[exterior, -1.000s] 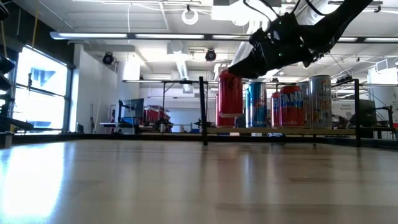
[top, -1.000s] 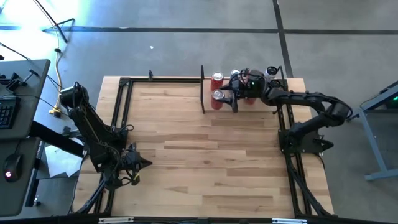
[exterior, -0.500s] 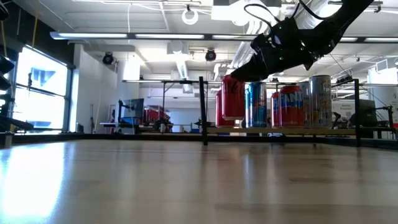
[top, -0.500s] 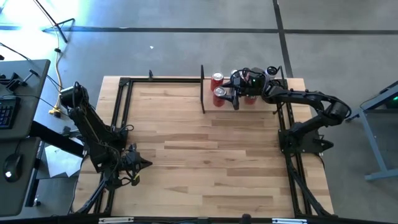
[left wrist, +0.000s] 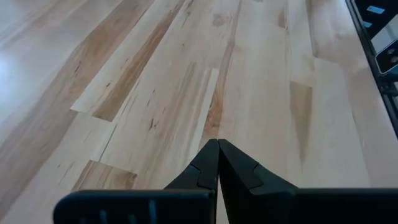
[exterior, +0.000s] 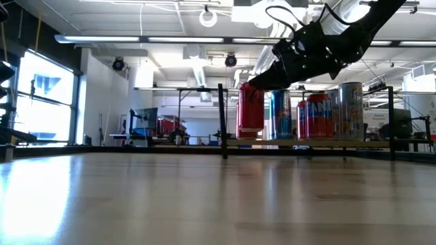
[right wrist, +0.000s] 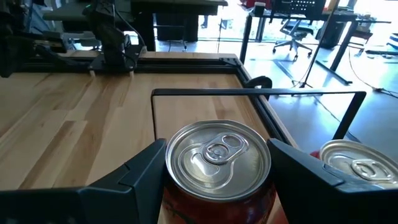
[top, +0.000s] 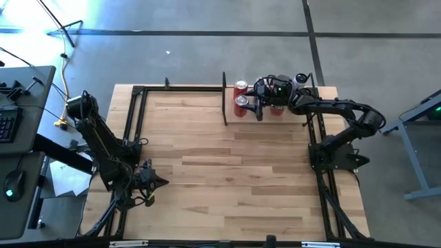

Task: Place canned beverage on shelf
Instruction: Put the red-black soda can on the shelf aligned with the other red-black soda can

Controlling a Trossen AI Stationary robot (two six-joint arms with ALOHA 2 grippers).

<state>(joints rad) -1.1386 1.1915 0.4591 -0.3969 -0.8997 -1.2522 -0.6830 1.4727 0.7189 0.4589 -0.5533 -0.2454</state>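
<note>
At the far edge of the worktop (top: 207, 158), the right pincer (top: 249, 105) is clamped on a red can (exterior: 250, 112), which sits between its fingers at the shelf's (exterior: 320, 143) left end. A careless release could tip it against the neighbouring cans (exterior: 320, 116). The left pincer (left wrist: 217, 163), fingers together, waits low across the worktop.

A red can (right wrist: 217, 165) sits between the two dark fingers (right wrist: 140, 171) of the right pincer (right wrist: 217, 180), its silver lid and pull tab facing the camera; a second can (right wrist: 357, 165) stands just beside it; beyond, the shelf (right wrist: 199, 109) with its thin black bar (right wrist: 258, 93) lies on the wooden bench (right wrist: 68, 118); the left arm (right wrist: 109, 34) rests at the far edge.
</note>
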